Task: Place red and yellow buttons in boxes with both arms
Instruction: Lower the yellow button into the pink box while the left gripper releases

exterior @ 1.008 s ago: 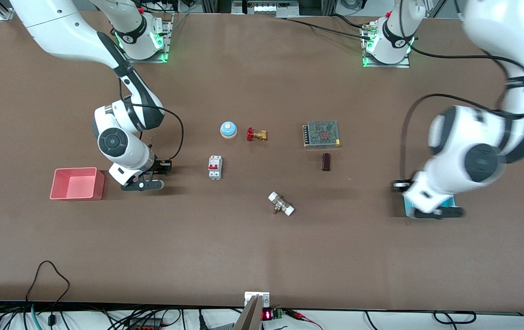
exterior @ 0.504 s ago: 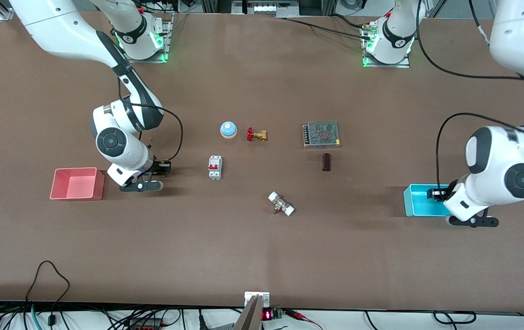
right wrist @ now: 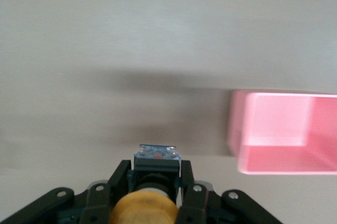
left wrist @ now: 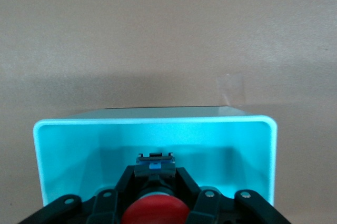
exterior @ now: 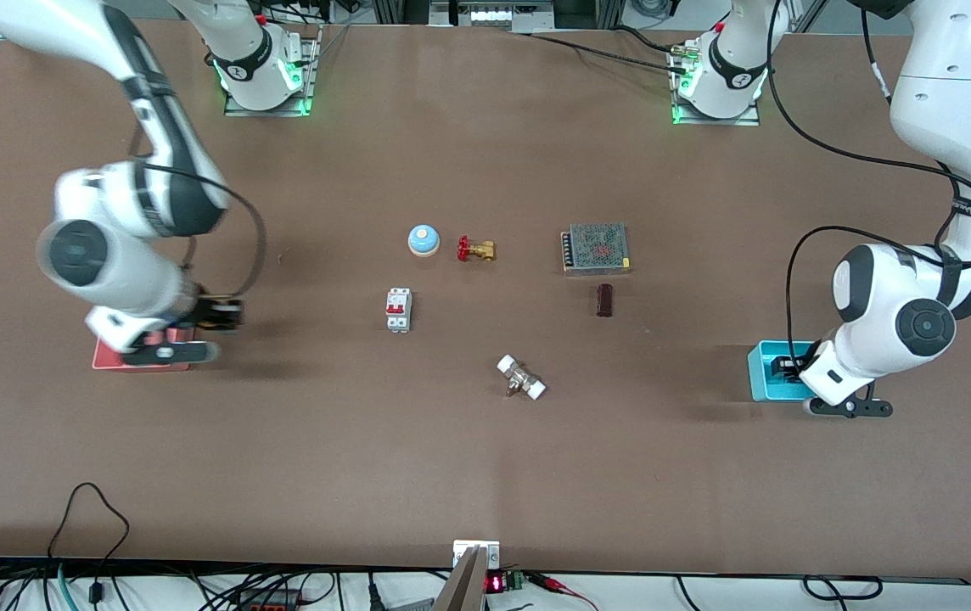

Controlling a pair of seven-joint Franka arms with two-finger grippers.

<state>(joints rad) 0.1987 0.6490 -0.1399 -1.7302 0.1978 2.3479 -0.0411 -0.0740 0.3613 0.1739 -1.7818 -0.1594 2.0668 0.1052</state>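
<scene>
Left wrist view: the red button sits clenched in the left claw over the cyan box, near the counter's edge at the left arm's end. The right claw grips the yellow button beside the pink box, near the edge at the right arm's end. The counter is brown and matte.

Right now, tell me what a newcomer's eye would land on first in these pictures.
First, the two big white arms, each carrying a button. The left gripper holds the red button over the cyan bin at the left arm's end of the table. The right gripper holds the yellow button beside the pink bin, not yet over it in the wrist view.
</scene>
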